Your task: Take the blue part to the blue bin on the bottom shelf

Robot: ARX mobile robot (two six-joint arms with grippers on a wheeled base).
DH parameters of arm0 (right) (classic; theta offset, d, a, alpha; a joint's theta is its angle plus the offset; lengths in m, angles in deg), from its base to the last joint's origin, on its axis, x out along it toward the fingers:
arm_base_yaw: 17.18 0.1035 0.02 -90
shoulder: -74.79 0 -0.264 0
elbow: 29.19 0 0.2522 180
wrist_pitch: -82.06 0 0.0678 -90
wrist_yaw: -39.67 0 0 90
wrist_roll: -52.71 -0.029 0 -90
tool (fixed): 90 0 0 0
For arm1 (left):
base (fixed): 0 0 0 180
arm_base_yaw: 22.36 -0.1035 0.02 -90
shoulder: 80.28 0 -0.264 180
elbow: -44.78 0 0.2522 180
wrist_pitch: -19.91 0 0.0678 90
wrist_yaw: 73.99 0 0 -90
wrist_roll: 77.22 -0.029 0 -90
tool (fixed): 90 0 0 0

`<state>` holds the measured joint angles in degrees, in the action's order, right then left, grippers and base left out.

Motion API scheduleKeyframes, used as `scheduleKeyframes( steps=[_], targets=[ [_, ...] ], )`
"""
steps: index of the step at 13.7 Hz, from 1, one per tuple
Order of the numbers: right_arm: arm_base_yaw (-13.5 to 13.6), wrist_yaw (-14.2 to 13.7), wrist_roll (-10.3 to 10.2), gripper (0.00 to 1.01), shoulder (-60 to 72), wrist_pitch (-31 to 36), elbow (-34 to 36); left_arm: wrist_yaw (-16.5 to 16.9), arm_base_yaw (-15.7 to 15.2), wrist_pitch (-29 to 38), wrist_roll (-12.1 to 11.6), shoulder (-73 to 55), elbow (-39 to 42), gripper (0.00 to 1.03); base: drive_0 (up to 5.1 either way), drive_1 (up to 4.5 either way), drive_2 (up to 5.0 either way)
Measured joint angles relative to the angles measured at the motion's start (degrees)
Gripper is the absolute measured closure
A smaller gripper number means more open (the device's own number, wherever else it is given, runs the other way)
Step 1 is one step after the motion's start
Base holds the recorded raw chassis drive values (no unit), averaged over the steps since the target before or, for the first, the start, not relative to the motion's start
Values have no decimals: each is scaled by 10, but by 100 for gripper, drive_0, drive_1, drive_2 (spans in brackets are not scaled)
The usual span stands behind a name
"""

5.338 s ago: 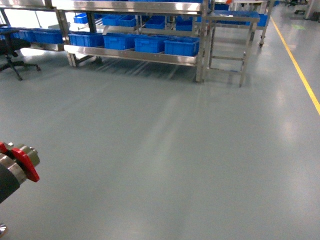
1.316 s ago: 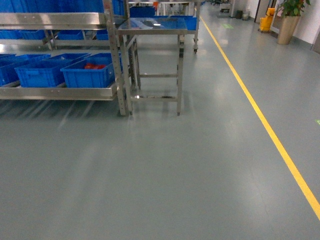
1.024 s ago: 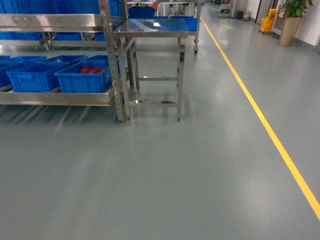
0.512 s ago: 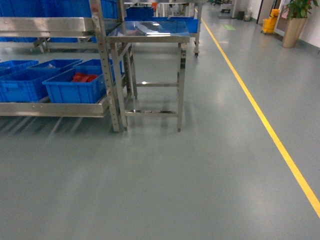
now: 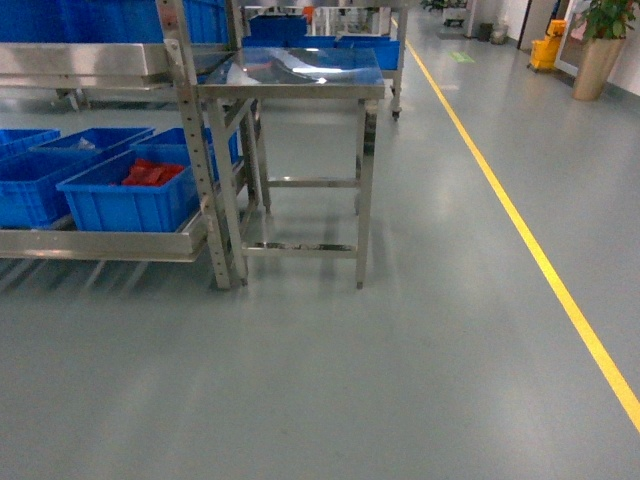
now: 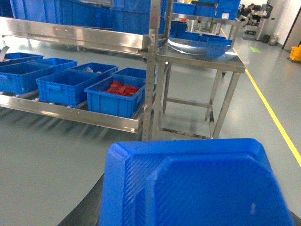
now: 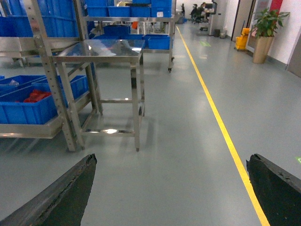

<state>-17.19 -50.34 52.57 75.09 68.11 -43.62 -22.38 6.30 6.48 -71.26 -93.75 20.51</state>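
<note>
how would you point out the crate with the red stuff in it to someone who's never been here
Find the steel rack's bottom shelf beside the small steel table. The crate sits at the end nearest that table; it alone shows red bags inside.

Grey floor (image 5: 400, 380) — yellow line (image 5: 530, 240), steel table (image 5: 300, 75).

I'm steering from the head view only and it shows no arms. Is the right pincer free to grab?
Observer: Yes. In the right wrist view the right pincer is open, its dark fingers spread to the lower corners with only floor between them.
Operator: And the left side?
Observer: The left pincer is out of view. A ribbed blue plastic surface fills the lower half of the left wrist view.
</note>
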Motion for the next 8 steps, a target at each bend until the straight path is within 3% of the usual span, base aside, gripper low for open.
scheduleKeyframes(
  steps=[8],
  targets=[
    [0, 0, 0, 3, 0, 2, 0, 0, 0, 1, 0, -1, 0, 59, 6, 437, -424]
  ],
)
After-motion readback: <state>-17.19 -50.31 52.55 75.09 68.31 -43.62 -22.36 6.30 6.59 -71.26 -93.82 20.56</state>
